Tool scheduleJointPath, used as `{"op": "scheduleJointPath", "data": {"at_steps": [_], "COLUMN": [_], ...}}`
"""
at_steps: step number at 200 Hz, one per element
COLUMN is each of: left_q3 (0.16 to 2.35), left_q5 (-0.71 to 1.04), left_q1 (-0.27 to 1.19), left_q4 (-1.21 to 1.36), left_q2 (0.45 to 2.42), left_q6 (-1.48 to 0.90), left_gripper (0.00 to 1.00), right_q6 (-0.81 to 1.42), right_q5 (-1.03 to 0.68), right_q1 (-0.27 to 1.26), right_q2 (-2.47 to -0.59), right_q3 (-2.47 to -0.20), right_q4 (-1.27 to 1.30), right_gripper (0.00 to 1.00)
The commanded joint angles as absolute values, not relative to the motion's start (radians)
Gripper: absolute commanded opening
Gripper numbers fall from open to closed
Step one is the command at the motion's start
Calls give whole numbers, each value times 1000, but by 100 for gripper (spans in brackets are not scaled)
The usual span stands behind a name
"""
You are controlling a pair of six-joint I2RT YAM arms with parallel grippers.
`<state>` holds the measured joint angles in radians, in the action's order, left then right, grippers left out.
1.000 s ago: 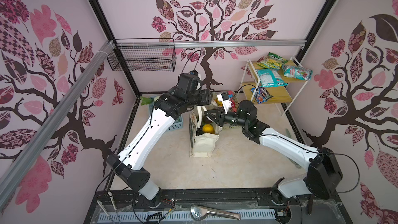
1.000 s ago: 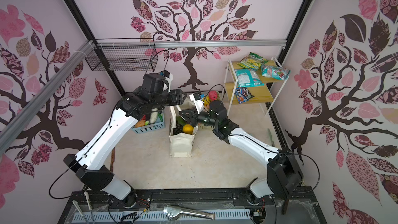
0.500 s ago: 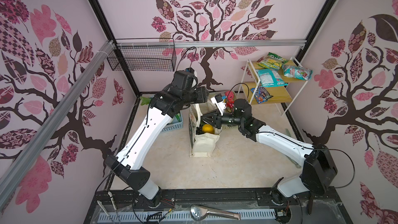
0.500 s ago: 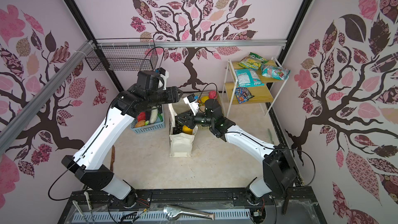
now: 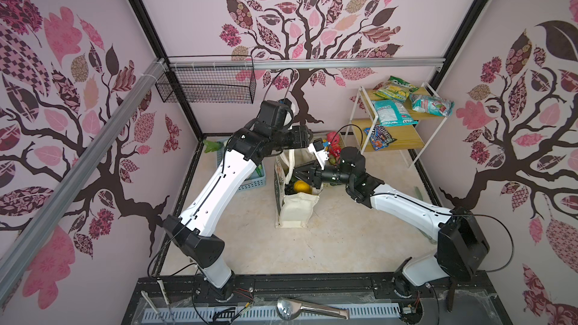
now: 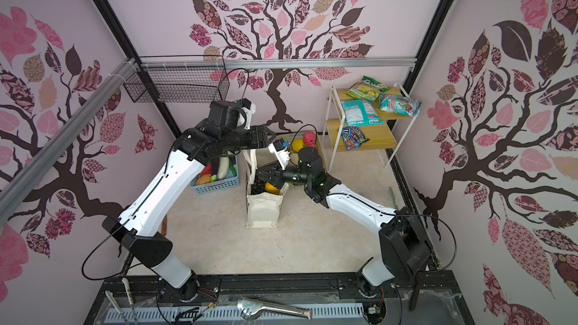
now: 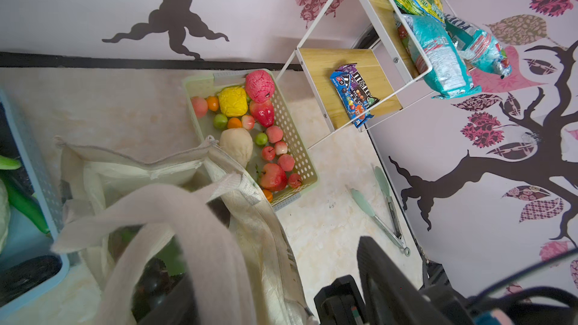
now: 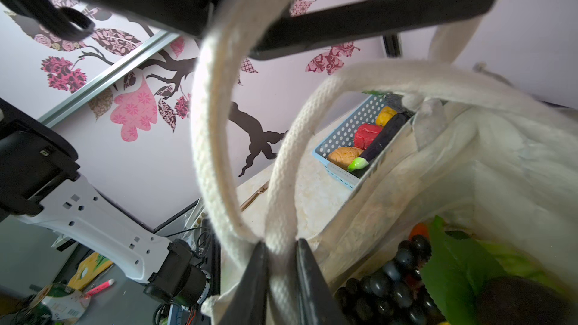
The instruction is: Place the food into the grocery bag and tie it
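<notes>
The grocery bag stands upright in the middle of the floor, mouth open. Food lies inside it: an orange-yellow fruit, dark grapes and a green leaf. My right gripper is at the bag's mouth, shut on a cream strap handle. My left gripper hovers over the bag's far side, open. The other strap rises in a loop and passes between its fingers.
A blue basket of vegetables stands left of the bag. A pale green basket of small fruits sits behind it on the right. A white shelf holds snack packets. Tongs lie on the floor by the right wall.
My right gripper has moved down a little over the bag's mouth, still holding the strap. My left wrist has swung slightly and stays above the bag's far side.
</notes>
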<state>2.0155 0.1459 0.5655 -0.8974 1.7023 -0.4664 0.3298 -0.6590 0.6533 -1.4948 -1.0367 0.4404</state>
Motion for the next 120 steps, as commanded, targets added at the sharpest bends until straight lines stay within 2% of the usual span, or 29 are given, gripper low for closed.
{"op": "scheduleJointPath", "data": {"at_steps": [1,54,120], "left_q3": [2070,2097,2095], "left_q5": [199,201,174], "left_q1": [588,596,560], "left_q4": [-968,-1029,-1029], "left_q2": [1764,1794,1730], "left_q6": [-400,-345,-351], "left_gripper": [69,72,84], "right_q6": [323,331,353], "right_q5": [-587,-548,-556], "right_q1": [649,637,635], "right_q2": [-1449,-1408,-1418], "right_q3": [-1022,-945,-956], "right_q4": [518,588,621], "right_gripper": [20,19,19]}}
